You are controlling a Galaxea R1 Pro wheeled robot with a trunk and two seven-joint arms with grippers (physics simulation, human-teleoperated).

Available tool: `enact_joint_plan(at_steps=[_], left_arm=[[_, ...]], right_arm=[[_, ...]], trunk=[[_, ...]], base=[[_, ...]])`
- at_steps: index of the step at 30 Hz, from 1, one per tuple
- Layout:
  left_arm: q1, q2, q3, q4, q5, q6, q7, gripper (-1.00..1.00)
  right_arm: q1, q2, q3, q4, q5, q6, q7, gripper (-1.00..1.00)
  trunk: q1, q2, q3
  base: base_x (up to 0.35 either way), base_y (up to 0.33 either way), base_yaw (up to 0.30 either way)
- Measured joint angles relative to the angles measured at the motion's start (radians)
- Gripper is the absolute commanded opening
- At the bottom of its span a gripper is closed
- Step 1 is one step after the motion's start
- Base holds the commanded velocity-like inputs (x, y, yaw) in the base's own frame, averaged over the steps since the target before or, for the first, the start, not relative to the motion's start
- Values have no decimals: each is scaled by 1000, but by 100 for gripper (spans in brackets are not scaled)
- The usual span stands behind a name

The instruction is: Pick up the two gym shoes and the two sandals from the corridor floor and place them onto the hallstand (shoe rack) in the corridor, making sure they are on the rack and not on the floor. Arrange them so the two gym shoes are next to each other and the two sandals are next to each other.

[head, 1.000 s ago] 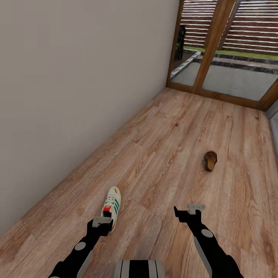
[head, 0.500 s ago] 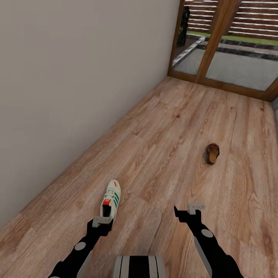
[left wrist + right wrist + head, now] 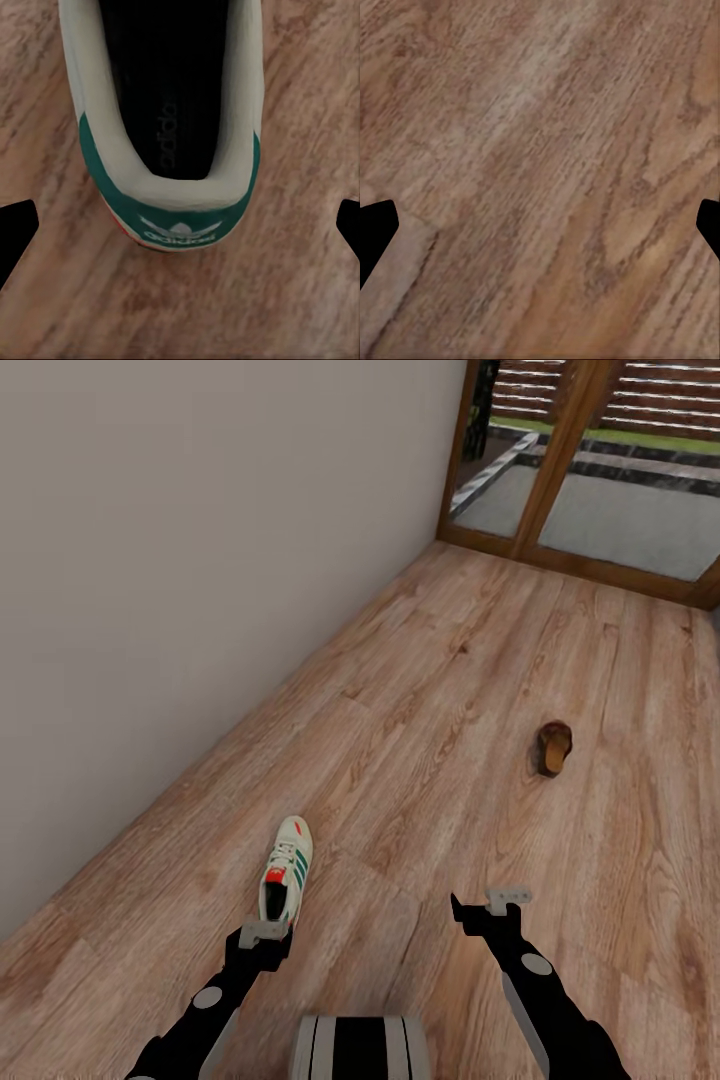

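Corridor floor (image 3: 430, 690) of brown wood-grain planks, seen from my head camera, bounded on the left by a plain grey wall (image 3: 180, 560) and at the far end by a wood-framed glass door (image 3: 590, 470). One gym shoe (image 3: 286, 868), white with green side stripes and a red patch, lies on the floor near the wall, heel toward me and toe pointing away. My left claw (image 3: 262, 934) hangs just over the heel end of this shoe. In the left wrist view the shoe's heel (image 3: 176, 225), with its green collar and dark insole, sits centred between my two fingertips (image 3: 16, 225), which stand wide apart at the picture's edges and touch nothing: left claw released. One sandal (image 3: 553, 747), brown with a tan insole, lies farther off on the right part of the floor, well apart from the gym shoe. My right claw (image 3: 492, 908) is held above bare planks, well short of the sandal. In the right wrist view its fingertips (image 3: 375, 229) are likewise spread at the edges over plain floor (image 3: 540, 172): right claw released. Top of my trunk (image 3: 360, 1048), striped black and grey, visible between the two arms at the near edge.
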Motion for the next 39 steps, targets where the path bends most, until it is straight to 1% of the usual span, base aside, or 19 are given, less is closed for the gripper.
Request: enact_joint_plan(at_steps=[12,25,32,39], left_arm=[[0,0,0,0,0,0,0,100],[0,0,0,0,0,0,0,100],[0,0,0,0,0,0,0,100],[0,0,-1,0,0,0,0,100]], right_arm=[[0,0,0,0,0,0,0,100],[0,0,0,0,0,0,0,100],[0,0,0,0,0,0,0,100],[0,0,0,0,0,0,0,100]], trunk=[[5,-3,-64],[5,-3,-68],[5,-3,-68],[5,-3,-68]], base=[[0,0,0],[1,0,0],[139,0,0],[34,0,0]])
